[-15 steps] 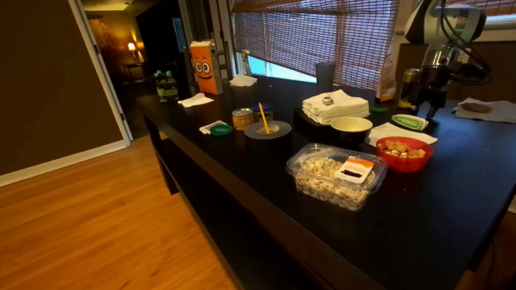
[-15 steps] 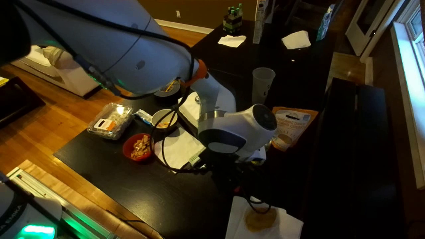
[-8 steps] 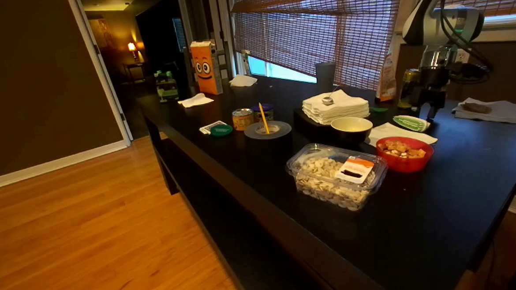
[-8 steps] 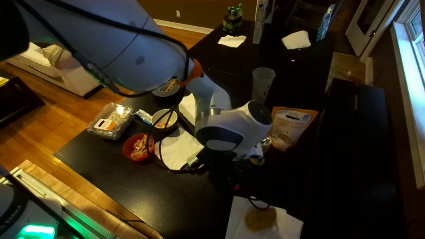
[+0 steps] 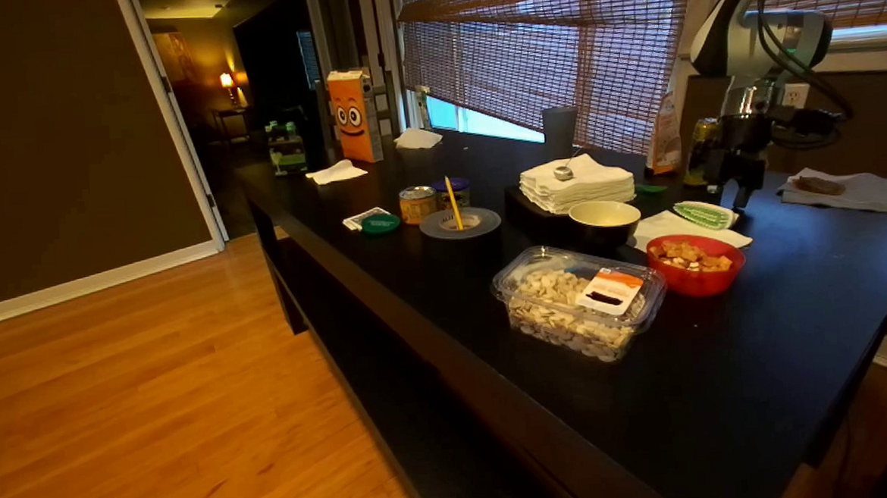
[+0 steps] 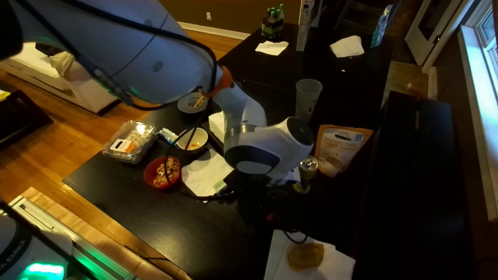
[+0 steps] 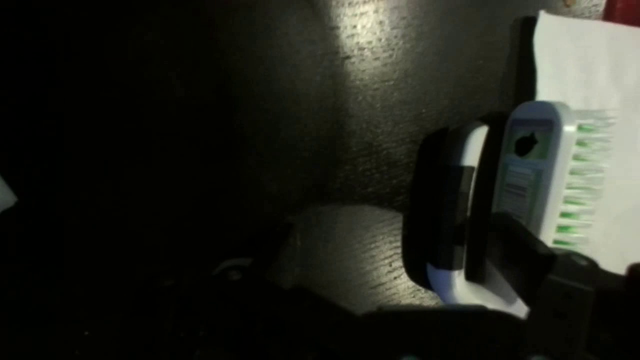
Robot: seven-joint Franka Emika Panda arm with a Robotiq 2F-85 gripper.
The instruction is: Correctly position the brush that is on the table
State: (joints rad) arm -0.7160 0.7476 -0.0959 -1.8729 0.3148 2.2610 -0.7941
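My jaws stand wide apart — I have the gripper (image 5: 728, 197) low over the table (image 5: 760, 354), at the right in an exterior view. On the wrist view I see the brush (image 7: 531, 170) on its side at the right, along the edge of a white napkin (image 7: 575, 65): bristles turned right over it, black-and-white handle to the left. One finger (image 7: 525, 245) crosses in front of the brush; I cannot tell whether they touch. In an exterior view, a red bowl (image 5: 699, 283) of brown pieces (image 5: 688, 257) sits nearer than the napkin, with a clear tub (image 5: 611, 293) to its left and nearer still. Left of the napkin stands a cream-lined bowl (image 5: 601, 216); beyond it, a stack of napkins (image 5: 577, 185); farther left, a pencil (image 5: 454, 203) tilted in a roll of tape (image 5: 481, 223).
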